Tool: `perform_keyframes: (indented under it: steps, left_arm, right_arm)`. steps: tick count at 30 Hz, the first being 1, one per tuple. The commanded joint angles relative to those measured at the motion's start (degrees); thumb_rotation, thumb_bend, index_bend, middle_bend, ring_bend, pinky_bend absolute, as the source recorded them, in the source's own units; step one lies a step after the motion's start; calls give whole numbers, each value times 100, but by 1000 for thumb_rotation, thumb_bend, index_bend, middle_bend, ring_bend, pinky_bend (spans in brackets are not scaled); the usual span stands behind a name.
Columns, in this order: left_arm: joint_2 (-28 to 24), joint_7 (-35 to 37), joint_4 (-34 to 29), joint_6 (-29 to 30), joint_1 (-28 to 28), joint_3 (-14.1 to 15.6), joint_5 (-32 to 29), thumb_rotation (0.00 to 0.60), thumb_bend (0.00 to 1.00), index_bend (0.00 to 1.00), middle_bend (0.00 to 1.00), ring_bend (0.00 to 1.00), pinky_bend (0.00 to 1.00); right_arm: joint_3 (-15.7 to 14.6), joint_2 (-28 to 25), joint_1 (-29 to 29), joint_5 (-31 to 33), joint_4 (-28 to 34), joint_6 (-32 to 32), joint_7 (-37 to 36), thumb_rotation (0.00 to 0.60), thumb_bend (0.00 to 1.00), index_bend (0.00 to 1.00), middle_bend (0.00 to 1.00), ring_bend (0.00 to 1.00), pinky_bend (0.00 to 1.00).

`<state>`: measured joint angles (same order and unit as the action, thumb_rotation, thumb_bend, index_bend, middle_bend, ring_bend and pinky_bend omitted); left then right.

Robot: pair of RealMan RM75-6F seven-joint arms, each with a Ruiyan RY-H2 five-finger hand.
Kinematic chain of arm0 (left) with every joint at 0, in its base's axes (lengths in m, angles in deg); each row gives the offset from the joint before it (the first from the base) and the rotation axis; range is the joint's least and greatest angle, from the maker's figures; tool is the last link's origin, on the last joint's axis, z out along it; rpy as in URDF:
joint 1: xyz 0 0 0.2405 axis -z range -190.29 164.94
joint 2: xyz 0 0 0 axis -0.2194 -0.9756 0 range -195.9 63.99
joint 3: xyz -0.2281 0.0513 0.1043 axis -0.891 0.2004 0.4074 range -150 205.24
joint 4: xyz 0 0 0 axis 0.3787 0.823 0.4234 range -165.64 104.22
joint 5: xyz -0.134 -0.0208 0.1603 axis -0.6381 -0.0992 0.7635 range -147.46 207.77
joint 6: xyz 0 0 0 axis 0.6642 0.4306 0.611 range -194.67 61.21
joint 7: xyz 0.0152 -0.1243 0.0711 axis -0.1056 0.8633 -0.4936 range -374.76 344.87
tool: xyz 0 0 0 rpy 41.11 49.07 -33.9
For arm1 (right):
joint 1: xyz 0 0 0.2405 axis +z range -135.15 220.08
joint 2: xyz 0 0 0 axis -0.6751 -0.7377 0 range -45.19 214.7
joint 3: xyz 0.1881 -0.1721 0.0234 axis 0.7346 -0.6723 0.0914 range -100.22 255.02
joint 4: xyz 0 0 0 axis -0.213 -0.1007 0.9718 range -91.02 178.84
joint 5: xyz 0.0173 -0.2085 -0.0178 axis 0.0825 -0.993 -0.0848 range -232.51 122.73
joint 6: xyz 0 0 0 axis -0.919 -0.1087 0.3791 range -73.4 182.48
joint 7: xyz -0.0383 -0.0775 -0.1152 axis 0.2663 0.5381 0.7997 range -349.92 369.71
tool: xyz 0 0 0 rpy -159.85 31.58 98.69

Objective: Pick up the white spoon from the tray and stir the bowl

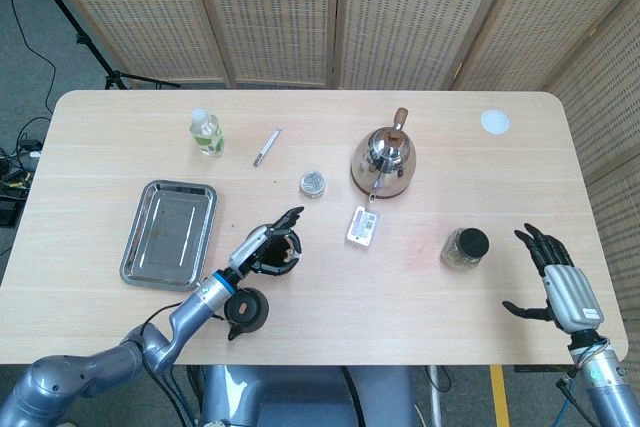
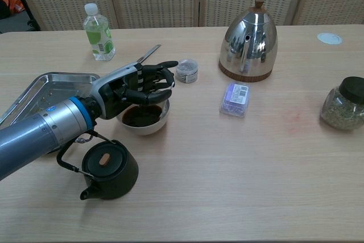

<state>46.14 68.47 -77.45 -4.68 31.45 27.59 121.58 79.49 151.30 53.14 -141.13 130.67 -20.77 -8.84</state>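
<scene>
Wooden table [image 2: 227, 163], left hand [image 2: 133, 86] over bowl [image 2: 145, 120]

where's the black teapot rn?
Chest view, near left: the black teapot sits at the table's front edge, just in front of the bowl and under the left hand.
</scene>
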Motion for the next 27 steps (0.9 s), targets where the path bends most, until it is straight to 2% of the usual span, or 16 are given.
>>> perform_keyframes:
  steps: [1, 6, 14, 19, 27]
  left_arm:
    - [-80, 79, -28, 7, -65, 63, 5, 600, 484, 713, 0, 0, 0]
    - [-105, 130, 178, -43, -152, 68, -79, 600, 484, 713, 0, 0, 0]
    - [95, -204, 487, -30, -103, -152, -210, 600, 484, 713, 0, 0, 0]
    - [194, -214, 436, -82, 38, -238, -198, 600, 484, 713, 0, 0, 0]
    - [258, -202, 217, -71, 136, -204, -94, 600, 484, 713, 0, 0, 0]
  right_arm:
    - [-3, -5, -5, -12, 11, -16, 1, 600, 0, 0, 0, 0, 0]
    - [-15, -7, -10, -32, 34, -31, 18, 600, 0, 0, 0, 0, 0]
    - [-30, 20, 8, -27, 28, 13, 55, 600, 0, 0, 0, 0, 0]
    - [-12, 21, 15, 8, -1, 26, 30, 600, 0, 0, 0, 0, 0]
    - [-12, 13, 13, -3, -10, 12, 3, 600, 0, 0, 0, 0, 0]
